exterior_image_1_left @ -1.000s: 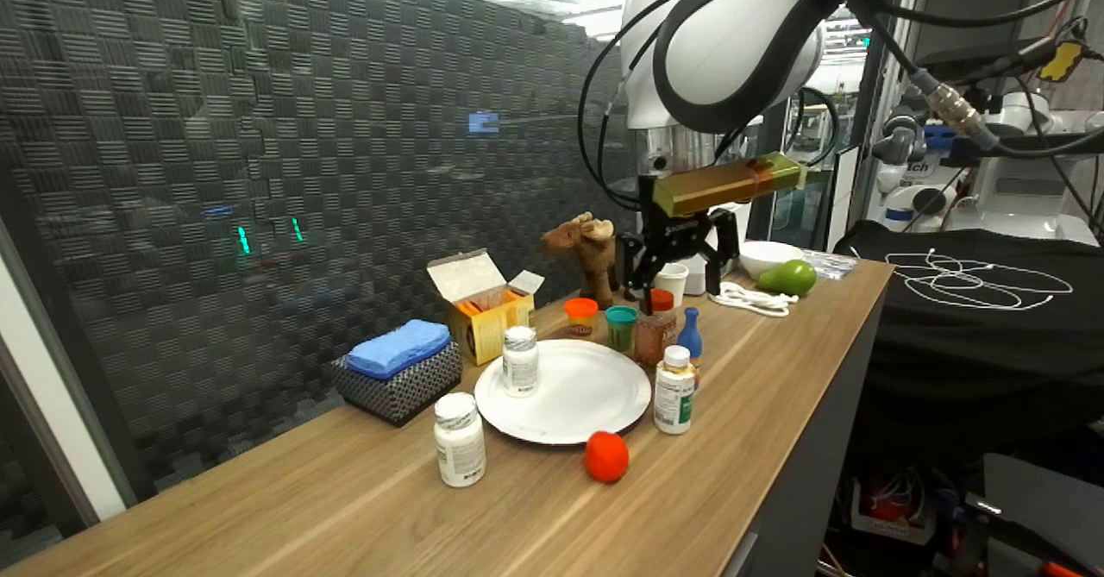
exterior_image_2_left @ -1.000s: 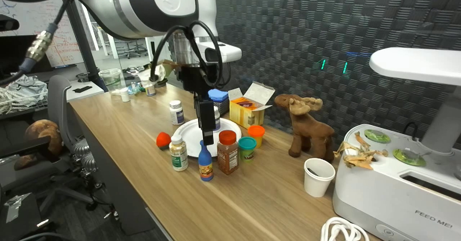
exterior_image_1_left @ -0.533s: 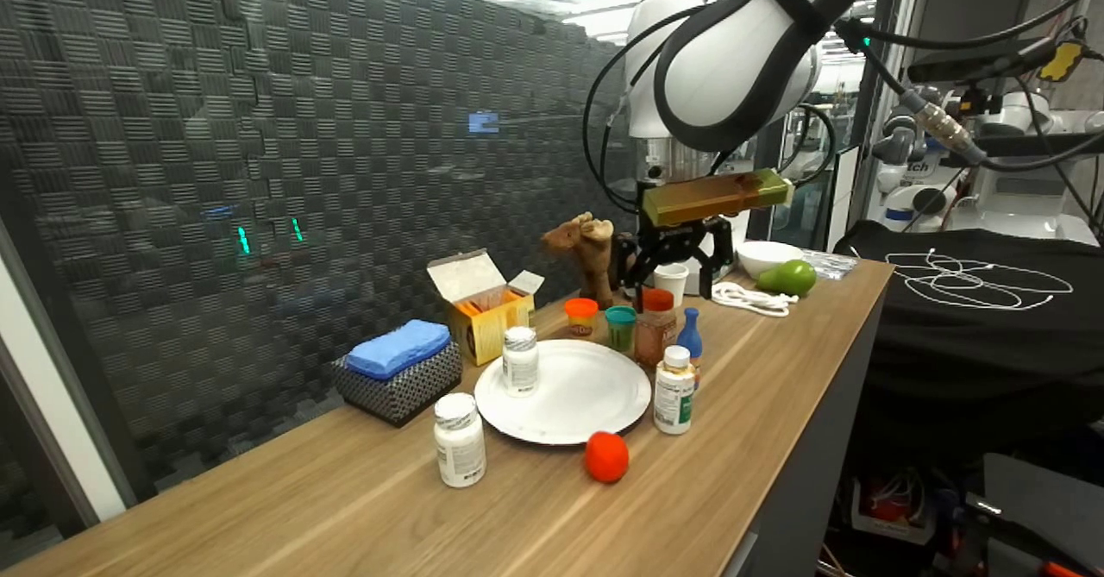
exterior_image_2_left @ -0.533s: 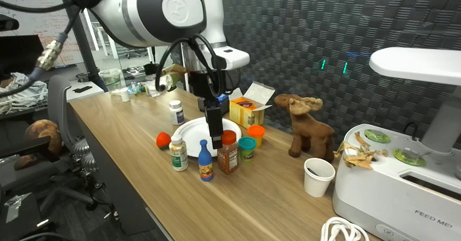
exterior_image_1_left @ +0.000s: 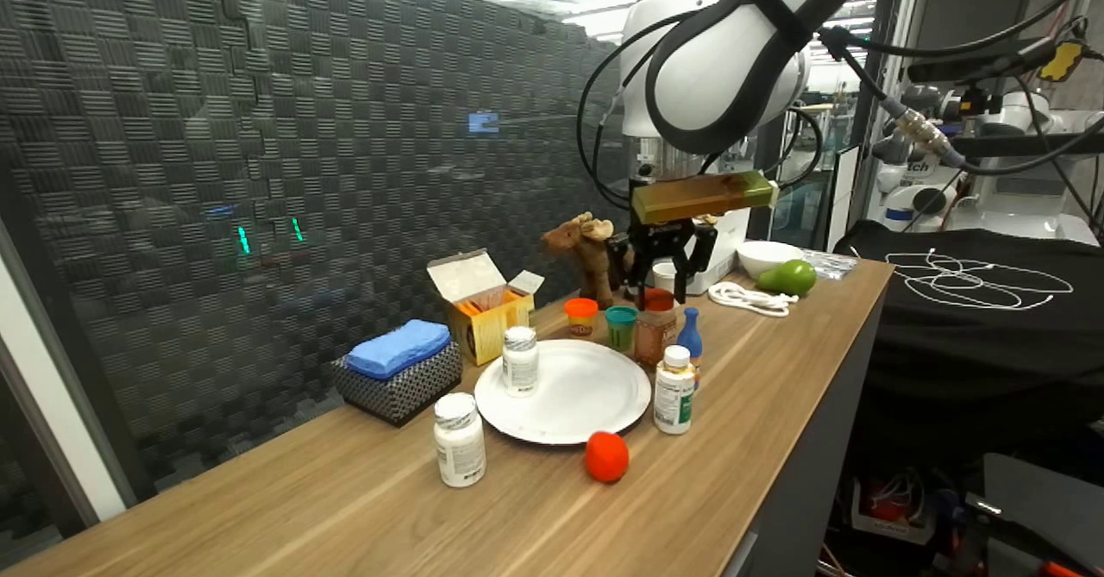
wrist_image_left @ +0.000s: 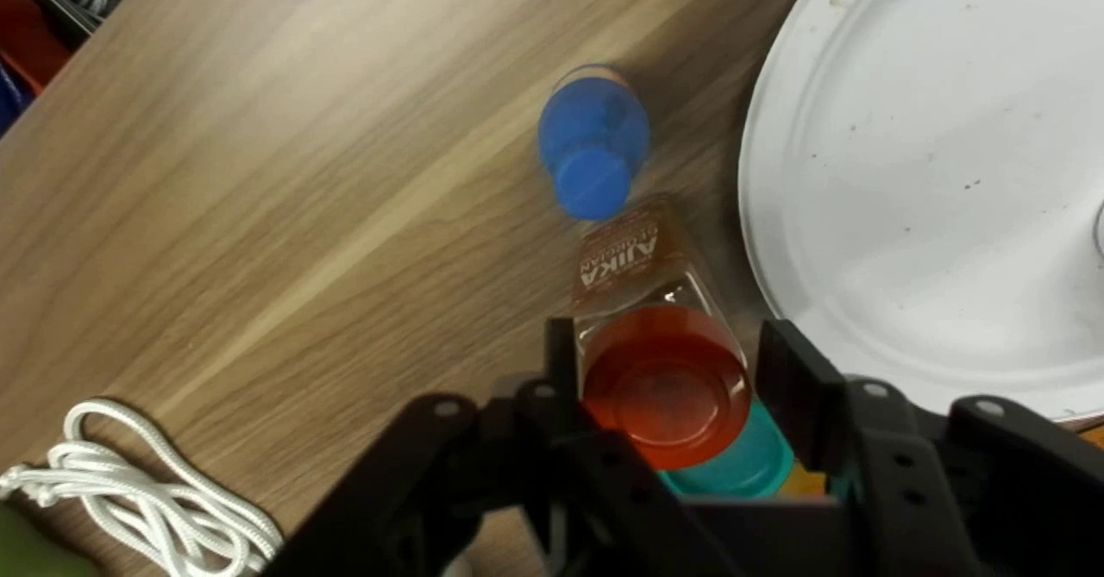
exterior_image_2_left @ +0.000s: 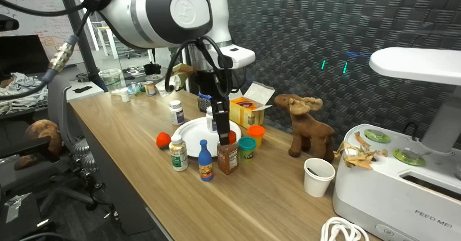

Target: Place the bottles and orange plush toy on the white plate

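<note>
The white plate (exterior_image_1_left: 591, 400) lies on the table with a white bottle (exterior_image_1_left: 520, 363) upright on it. Off the plate stand another white bottle (exterior_image_1_left: 460, 441), a green-labelled bottle (exterior_image_1_left: 674, 394) with a white cap and a slim blue bottle (exterior_image_2_left: 205, 161). The orange plush toy (exterior_image_1_left: 606, 456) rests on the wood beside the plate's near rim. In the wrist view my gripper (wrist_image_left: 666, 340) straddles the red lid of a brown jar-like bottle (wrist_image_left: 634, 254). A thin gap shows between the lid and the finger nearer the plate, so the jaws stand partly open around it.
Tubs with a teal lid (exterior_image_2_left: 247, 143) and an orange lid (exterior_image_2_left: 256, 131) stand close by the red-lidded bottle. Behind are an open yellow carton (exterior_image_2_left: 246, 113) and a moose plush (exterior_image_2_left: 309, 129). A white cup (exterior_image_2_left: 318, 178) and white cord (wrist_image_left: 155, 491) lie farther off.
My gripper has shifted over the red-lidded bottle and come lower around its lid. Its fingers have drawn nearer each other. The bottles, toy and plate have stayed put.
</note>
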Controlling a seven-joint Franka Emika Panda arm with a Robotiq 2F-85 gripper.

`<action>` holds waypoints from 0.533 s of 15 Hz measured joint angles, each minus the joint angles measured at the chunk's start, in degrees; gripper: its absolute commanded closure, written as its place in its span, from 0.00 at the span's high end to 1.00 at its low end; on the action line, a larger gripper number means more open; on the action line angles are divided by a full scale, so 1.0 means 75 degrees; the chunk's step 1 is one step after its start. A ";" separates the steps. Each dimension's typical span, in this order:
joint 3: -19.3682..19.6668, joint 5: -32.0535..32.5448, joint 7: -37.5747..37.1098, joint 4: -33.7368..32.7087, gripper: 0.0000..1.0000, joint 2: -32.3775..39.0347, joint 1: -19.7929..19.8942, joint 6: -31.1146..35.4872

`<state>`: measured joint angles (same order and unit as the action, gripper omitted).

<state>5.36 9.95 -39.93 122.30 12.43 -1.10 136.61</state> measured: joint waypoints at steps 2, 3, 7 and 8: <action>0.0001 0.0005 0.0000 -0.0044 0.24 0.0037 0.0000 0.0001; 0.0003 0.0010 0.0000 -0.0057 0.24 0.0046 0.0000 0.0001; 0.0003 0.0042 -0.0038 -0.0074 0.24 0.0048 -0.0010 -0.0043; 0.0003 0.0115 -0.0123 -0.0097 0.24 0.0037 -0.0020 -0.0159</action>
<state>5.38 10.82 -40.85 121.57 12.71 -1.25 135.42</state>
